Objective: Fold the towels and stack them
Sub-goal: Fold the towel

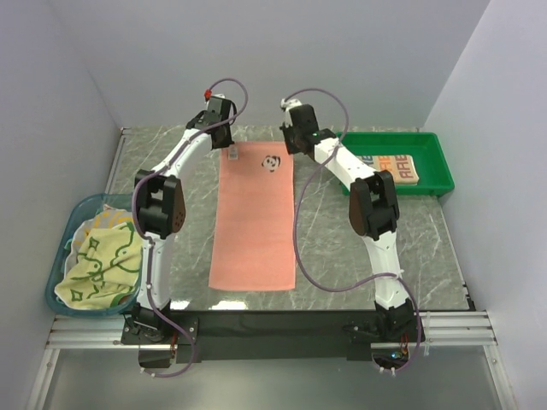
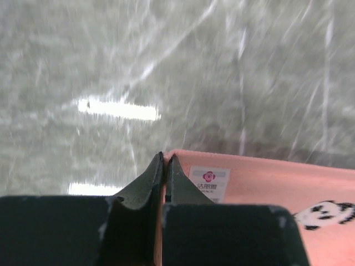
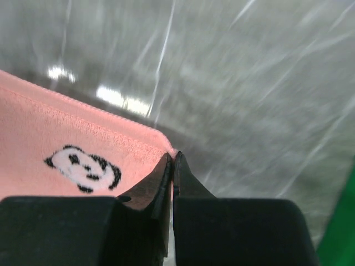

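Observation:
A salmon-pink towel (image 1: 254,220) with a panda emblem (image 1: 271,164) is stretched lengthwise, its far end held up off the table and its near part lying on it. My left gripper (image 1: 227,147) is shut on its far left corner (image 2: 177,158), next to the white label (image 2: 209,182). My right gripper (image 1: 293,145) is shut on its far right corner (image 3: 166,147), beside the panda (image 3: 83,168). A folded cream towel with coloured letters (image 1: 395,168) lies in the green tray (image 1: 432,154). A pale yellow towel with green frog shapes (image 1: 102,265) sits crumpled in the blue basket (image 1: 58,256).
The green tray stands at the far right, the blue basket at the near left edge. Grey walls close the table at the back and both sides. The arm bases stand on a black strip (image 1: 273,325) at the near edge.

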